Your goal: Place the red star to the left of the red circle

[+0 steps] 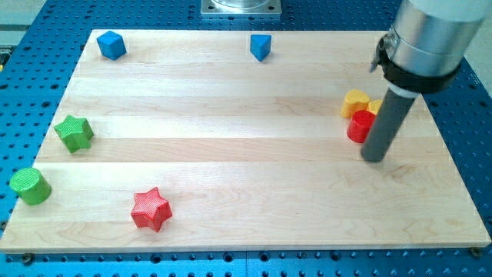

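Note:
The red star (150, 209) lies near the view's bottom left of the wooden board (246, 154). The red circle (358, 127) sits at the view's right, partly hidden behind the rod. My tip (374, 158) rests on the board just to the right of and below the red circle, touching or nearly touching it. The red star is far to the left of the tip.
A yellow block (355, 101) sits just above the red circle, with another yellow piece (374, 106) behind the rod. A green star (74, 132) and a green cylinder (30, 186) are at the left. A blue cube (111, 45) and a blue triangular block (260, 47) are at the top.

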Controlling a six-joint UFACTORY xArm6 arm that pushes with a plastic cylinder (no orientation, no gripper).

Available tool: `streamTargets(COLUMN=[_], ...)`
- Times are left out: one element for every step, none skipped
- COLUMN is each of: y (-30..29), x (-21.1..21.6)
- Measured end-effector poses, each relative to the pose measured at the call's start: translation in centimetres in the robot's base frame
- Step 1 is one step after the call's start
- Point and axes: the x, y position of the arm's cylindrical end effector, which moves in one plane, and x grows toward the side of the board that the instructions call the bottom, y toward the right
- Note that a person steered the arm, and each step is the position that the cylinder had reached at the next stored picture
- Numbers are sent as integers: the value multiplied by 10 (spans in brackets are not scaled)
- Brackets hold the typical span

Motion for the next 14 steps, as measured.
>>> streamTargets(y=[-19,-20,-45,-122,-177,-299,-331,-306,-338,-387,-318,-227,-163,-165], x=[-26,-42,25,114,114,114,92,50,86,54,18,-1,-22,-39])
